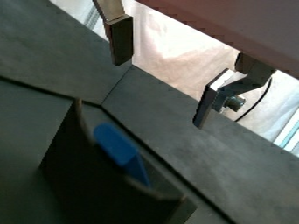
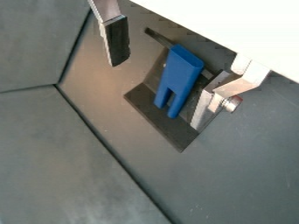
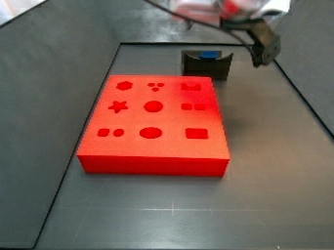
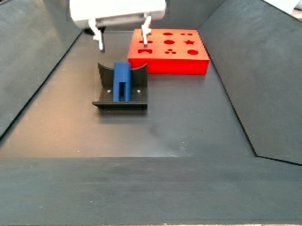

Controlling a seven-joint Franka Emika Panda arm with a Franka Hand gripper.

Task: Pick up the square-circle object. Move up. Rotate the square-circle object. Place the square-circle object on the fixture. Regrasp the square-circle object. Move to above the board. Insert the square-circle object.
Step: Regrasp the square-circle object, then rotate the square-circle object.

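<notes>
The blue square-circle object [image 4: 122, 78] rests on the dark fixture [image 4: 106, 99], in front of the red board [image 4: 177, 51]. My gripper [image 4: 122, 42] hangs above the fixture's far end, open and empty. In both wrist views the silver fingers [image 2: 115, 39] stand wide apart, and the blue object [image 2: 177, 79] lies below them on the fixture plate [image 2: 145, 98], closer to one finger. It also shows in a wrist view [image 1: 121, 153] with the gripper [image 1: 162, 91] above it. In a side view the board [image 3: 156, 122] lies in front of the fixture [image 3: 216, 69], with the gripper [image 3: 259, 44] above and to its right.
Dark sloped walls [image 4: 35, 79] enclose the grey floor on all sides. The board lies close behind the fixture. Bare floor [image 4: 154, 132] lies in front of the fixture.
</notes>
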